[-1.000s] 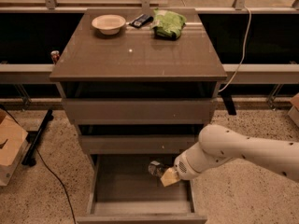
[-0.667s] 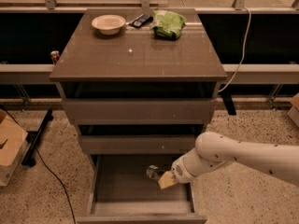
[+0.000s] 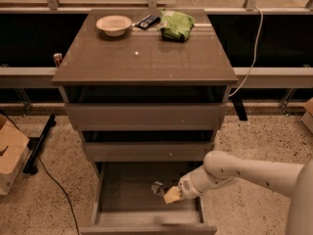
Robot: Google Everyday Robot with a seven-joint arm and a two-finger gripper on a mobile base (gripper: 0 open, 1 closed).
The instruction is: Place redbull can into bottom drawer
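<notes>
The bottom drawer [image 3: 124, 192] stands pulled open beneath the tool. The tool [image 3: 166, 193] hangs low inside it, toward its right side, clamped on the redbull can [image 3: 157, 187], which juts from its tip over the bare drawer floor.

Gripper [image 3: 168, 194] sits low, in front of the cabinet.

- Far above it, on the cabinet top [image 3: 142, 58]: cream bowl [image 3: 114, 24] up-left, dark flat handheld device [image 3: 147, 21] just right of the bowl, crumpled green bag [image 3: 177, 24] almost straight above.
- Small red can [image 3: 57, 59]: well up and left, on the ledge beside the cabinet.
- Cardboard box [image 3: 10, 153]: far left, on the speckled floor [image 3: 254, 146].
- Black cable [image 3: 54, 185] trails across the floor left of the gripper.
- White cable [image 3: 249, 58] hangs up-right.
</notes>
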